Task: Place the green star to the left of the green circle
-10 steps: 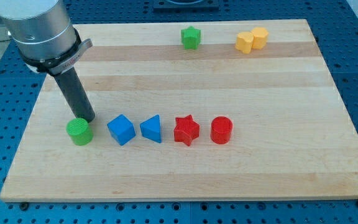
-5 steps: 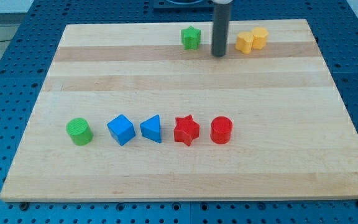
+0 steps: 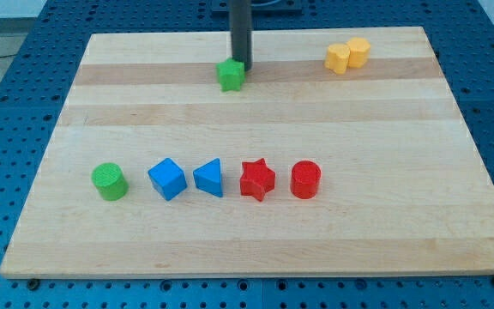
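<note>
The green star (image 3: 231, 75) lies near the board's top, left of centre. My tip (image 3: 242, 65) touches the star's upper right side; the dark rod rises straight up out of the view's top. The green circle (image 3: 109, 182) stands far off at the lower left, at the left end of a row of blocks.
Right of the green circle stand a blue cube (image 3: 167, 178), a blue triangle (image 3: 209, 178), a red star (image 3: 257, 180) and a red circle (image 3: 305, 179). Two yellow blocks (image 3: 347, 55) sit touching at the top right. The wooden board (image 3: 256, 240) lies on a blue perforated table.
The rod left the green circle, came round to the star's right side, then pushed the green star left and down the view by about forty pixels.
</note>
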`<state>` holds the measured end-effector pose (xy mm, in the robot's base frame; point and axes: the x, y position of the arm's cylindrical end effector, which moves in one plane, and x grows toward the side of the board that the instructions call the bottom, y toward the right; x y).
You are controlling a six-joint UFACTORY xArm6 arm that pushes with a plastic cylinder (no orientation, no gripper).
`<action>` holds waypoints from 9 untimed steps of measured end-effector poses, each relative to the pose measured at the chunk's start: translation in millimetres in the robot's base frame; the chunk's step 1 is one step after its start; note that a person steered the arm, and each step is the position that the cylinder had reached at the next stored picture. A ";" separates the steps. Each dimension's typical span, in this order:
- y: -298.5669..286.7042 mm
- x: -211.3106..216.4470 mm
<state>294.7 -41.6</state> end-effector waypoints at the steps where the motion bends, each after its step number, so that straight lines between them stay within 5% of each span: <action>1: -12.3 32.3; 3: -22.4 94.1; 6: -139.9 101.4; 9: -189.6 101.6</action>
<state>396.3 -231.2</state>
